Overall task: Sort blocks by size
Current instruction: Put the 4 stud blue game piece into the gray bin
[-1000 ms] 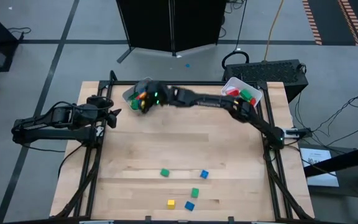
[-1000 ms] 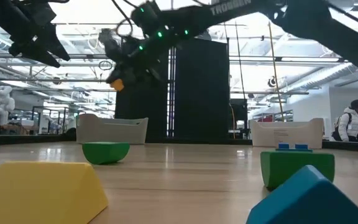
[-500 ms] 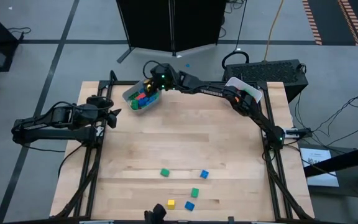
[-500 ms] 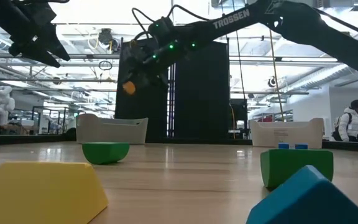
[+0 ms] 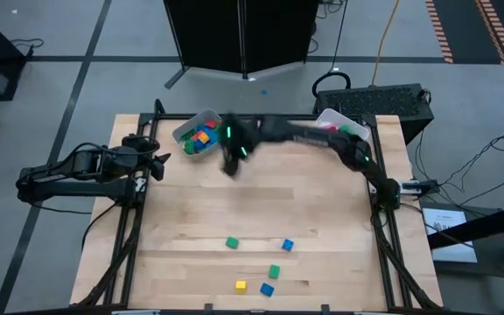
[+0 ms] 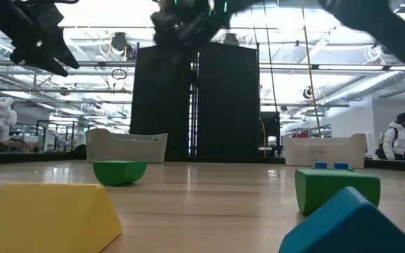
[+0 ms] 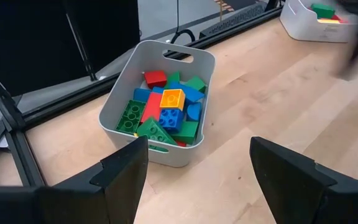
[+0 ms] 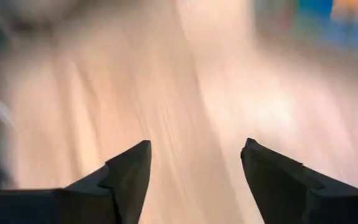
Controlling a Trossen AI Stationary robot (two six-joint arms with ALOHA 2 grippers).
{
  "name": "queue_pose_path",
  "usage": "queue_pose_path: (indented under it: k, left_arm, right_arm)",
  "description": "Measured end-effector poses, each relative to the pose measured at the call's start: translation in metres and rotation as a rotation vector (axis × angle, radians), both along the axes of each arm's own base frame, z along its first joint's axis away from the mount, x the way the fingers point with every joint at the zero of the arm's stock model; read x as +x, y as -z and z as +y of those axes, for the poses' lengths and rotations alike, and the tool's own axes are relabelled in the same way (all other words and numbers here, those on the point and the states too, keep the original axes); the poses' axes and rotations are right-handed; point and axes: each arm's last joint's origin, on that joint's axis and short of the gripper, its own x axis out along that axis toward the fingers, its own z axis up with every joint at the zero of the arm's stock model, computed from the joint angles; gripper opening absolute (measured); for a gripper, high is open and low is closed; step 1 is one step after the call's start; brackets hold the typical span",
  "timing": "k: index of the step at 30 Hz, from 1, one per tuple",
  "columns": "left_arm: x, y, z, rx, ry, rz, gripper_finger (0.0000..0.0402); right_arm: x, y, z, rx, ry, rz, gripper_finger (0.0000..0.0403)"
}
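Observation:
Several loose blocks lie flat on the table near its front edge: green (image 5: 232, 242), blue (image 5: 287, 245), green (image 5: 275, 270), yellow (image 5: 241, 285) and blue (image 5: 268, 289). At the far left stands a white bin (image 5: 182, 133) heaped with blocks (image 7: 166, 109), an orange one (image 7: 173, 98) on top. A second white bin (image 5: 329, 116) at the far right holds a few more. My right gripper (image 5: 231, 163) hangs blurred above the bare table just right of the left bin, open (image 8: 194, 146) and empty. My left gripper (image 5: 163, 159) waits open (image 7: 197, 140) at the left edge, facing the left bin.
The middle of the wooden table (image 5: 261, 206) is bare board. A black cabinet (image 5: 239, 35) stands beyond the far edge. In the low view a person (image 6: 399, 137) stands far off in the room at the right.
My right gripper carried a yellow-orange block over the left bin, first swinging toward the far edge. It has since swung away toward the table's middle, tipping further downward. The block no longer shows at its fingers.

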Motion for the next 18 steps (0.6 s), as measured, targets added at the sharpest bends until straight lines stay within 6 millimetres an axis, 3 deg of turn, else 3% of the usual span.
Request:
queue_pose_path:
  k: [4,7,9,14,18]
  left_arm:
    - [0.000,0.000,0.000,-0.001,0.001,0.001,0.0281]
    - [0.000,0.000,0.000,-0.002,0.005,0.001,0.0281]
    - [0.000,0.000,0.000,-0.004,0.009,0.001,0.0281]
    - [0.000,0.000,-0.001,-0.012,0.023,0.003,0.0281]
    - [0.000,0.000,-0.001,-0.016,0.028,0.003,0.0281]
  right_arm:
    - [-0.027,0.007,0.089,-0.210,-0.157,0.385,0.0222]
    - [-0.037,0.004,0.150,-0.301,-0.245,0.431,0.0213]
    - [-0.049,0.000,0.181,-0.341,-0.251,0.471,0.0211]
    - [-0.081,0.001,0.228,-0.404,-0.089,0.450,0.0210]
    - [-0.114,0.009,0.253,-0.323,0.033,0.367,0.0210]
